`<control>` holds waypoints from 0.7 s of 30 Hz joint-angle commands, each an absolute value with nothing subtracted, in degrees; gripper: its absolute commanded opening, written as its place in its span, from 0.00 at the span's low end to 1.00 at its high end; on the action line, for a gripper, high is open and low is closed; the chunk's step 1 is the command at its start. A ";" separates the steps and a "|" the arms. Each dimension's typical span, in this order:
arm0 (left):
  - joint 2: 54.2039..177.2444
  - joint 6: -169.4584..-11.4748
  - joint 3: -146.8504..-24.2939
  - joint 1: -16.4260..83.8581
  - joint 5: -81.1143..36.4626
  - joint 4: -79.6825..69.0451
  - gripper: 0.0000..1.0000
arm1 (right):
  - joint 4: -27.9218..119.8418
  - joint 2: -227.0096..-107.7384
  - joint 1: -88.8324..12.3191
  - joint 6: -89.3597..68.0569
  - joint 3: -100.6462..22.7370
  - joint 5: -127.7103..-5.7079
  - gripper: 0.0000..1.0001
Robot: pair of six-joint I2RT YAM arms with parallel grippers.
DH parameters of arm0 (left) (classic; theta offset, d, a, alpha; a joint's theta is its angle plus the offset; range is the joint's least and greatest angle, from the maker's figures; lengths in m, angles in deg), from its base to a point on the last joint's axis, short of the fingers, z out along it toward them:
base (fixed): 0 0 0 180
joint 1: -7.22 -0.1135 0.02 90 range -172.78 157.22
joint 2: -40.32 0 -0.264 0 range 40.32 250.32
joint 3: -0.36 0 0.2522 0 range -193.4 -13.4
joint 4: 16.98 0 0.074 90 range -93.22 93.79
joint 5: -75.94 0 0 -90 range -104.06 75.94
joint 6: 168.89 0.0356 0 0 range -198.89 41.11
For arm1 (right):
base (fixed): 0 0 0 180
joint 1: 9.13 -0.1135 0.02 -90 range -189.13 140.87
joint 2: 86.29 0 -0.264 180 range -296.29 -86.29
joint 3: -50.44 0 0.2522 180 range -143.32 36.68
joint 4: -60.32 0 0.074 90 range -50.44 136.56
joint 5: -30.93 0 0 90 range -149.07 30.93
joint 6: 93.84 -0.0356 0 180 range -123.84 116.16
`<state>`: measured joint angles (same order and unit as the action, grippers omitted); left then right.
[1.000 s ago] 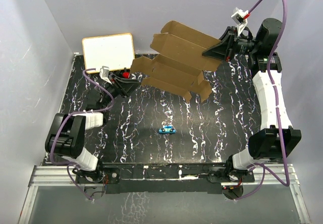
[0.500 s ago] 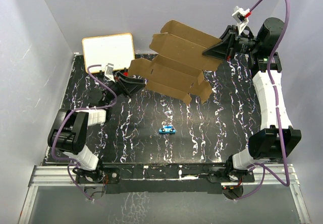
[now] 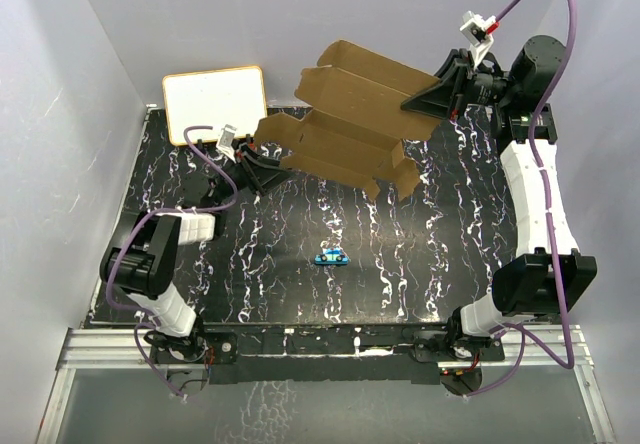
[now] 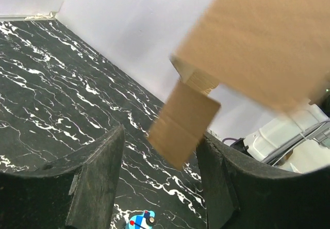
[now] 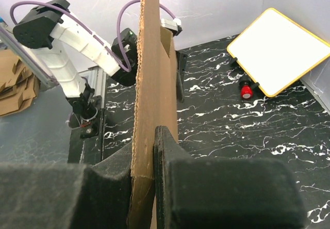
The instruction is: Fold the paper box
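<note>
I have the black marbled table point(image 3: 300, 284) under both arms. The paper box point(image 3: 345, 129) is a partly folded brown cut-out sheet, lifted clear of the table and tilted. The right gripper point(image 3: 412, 104) is clamped tight on the sheet's right edge, with the cardboard standing edge-on between its pads in the wrist view.

The left gripper point(image 3: 270, 166) is at the sheet's opposite, lower-left edge. Its jaws are roughly half spread and hold nothing. One flap hangs in the gap between its fingers point(image 4: 98, 177), and I cannot tell whether it touches either of them.

A white board point(image 3: 213, 102) leans behind the left gripper, with a small red object point(image 5: 246, 91) just beside it. A little blue toy point(image 3: 330, 257) lies on the table below the sheet, well apart from both grippers.
</note>
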<state>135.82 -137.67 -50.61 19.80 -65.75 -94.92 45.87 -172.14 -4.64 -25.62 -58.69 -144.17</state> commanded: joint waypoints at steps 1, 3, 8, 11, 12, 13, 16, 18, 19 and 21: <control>136.10 -138.29 -53.53 20.54 -66.46 -106.49 0.56 | 51.76 -170.68 -5.01 -28.74 -57.84 -145.34 0.08; 136.29 -138.26 -54.04 20.51 -66.01 -106.49 0.55 | 52.61 -170.60 -5.10 -29.54 -57.57 -145.53 0.08; 134.62 -136.72 -52.85 20.20 -66.69 -106.57 0.56 | 53.23 -170.66 -5.09 -30.25 -58.09 -145.80 0.08; 131.50 -136.40 -50.30 18.77 -67.04 -106.66 0.65 | 53.19 -170.99 -5.07 -30.33 -58.68 -145.66 0.08; 130.09 -136.71 -49.18 17.92 -66.49 -106.66 0.70 | 53.19 -171.10 -5.01 -30.37 -58.95 -145.58 0.08; 128.66 -137.04 -47.81 16.90 -65.46 -106.68 0.76 | 53.22 -171.18 -5.00 -30.50 -59.04 -145.54 0.08; 123.61 -139.07 -44.67 13.37 -62.42 -106.56 0.92 | 53.47 -171.28 -5.01 -30.84 -59.42 -145.52 0.08; 122.47 -142.82 -44.52 10.69 -62.09 -106.65 0.97 | 54.13 -171.28 -5.09 -31.46 -59.47 -145.58 0.08; 122.53 -145.55 -45.30 9.44 -63.06 -106.66 0.97 | 54.82 -171.21 -5.01 -32.04 -59.47 -145.63 0.08; 123.64 -150.74 -47.99 7.31 -65.68 -106.68 0.97 | 56.54 -171.15 -5.05 -33.58 -59.39 -145.91 0.08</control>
<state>124.54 -141.91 -44.67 10.90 -64.22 -95.35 50.76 -172.14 -4.97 -30.80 -57.23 -145.04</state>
